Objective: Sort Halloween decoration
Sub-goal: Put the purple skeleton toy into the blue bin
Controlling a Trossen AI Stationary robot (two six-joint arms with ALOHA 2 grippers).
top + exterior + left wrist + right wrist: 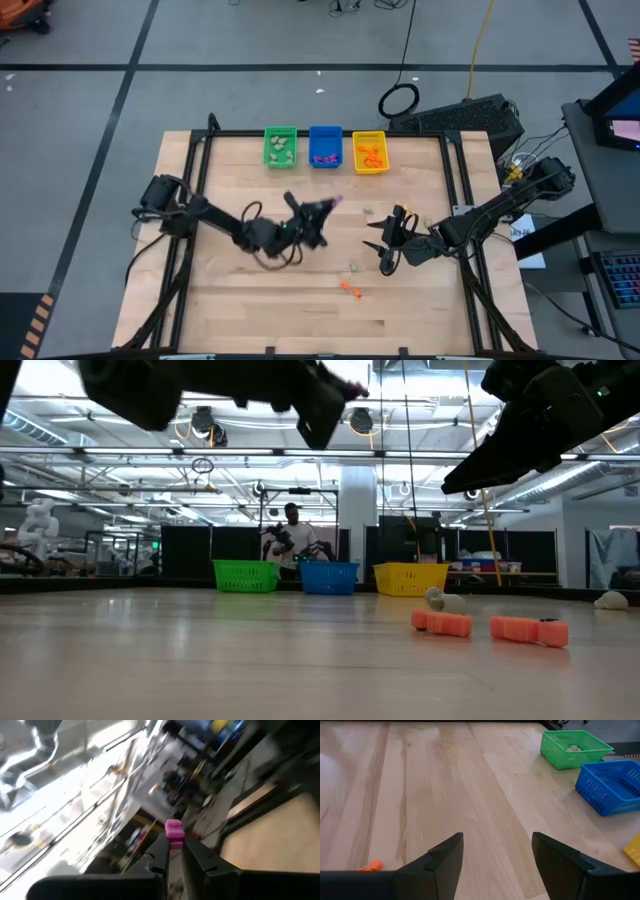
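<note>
Left gripper raised above mid-table, fingers nearly closed on a small purple trinket — pinched at the fingertips, short of the blue bin. Right gripper hovers over the table's right half, jaws spread wide, holding nothing. Green bin, blue bin and yellow bin stand in a row at the far edge. Two orange trinkets lie near the front — pale ones nearer the right gripper.
</note>
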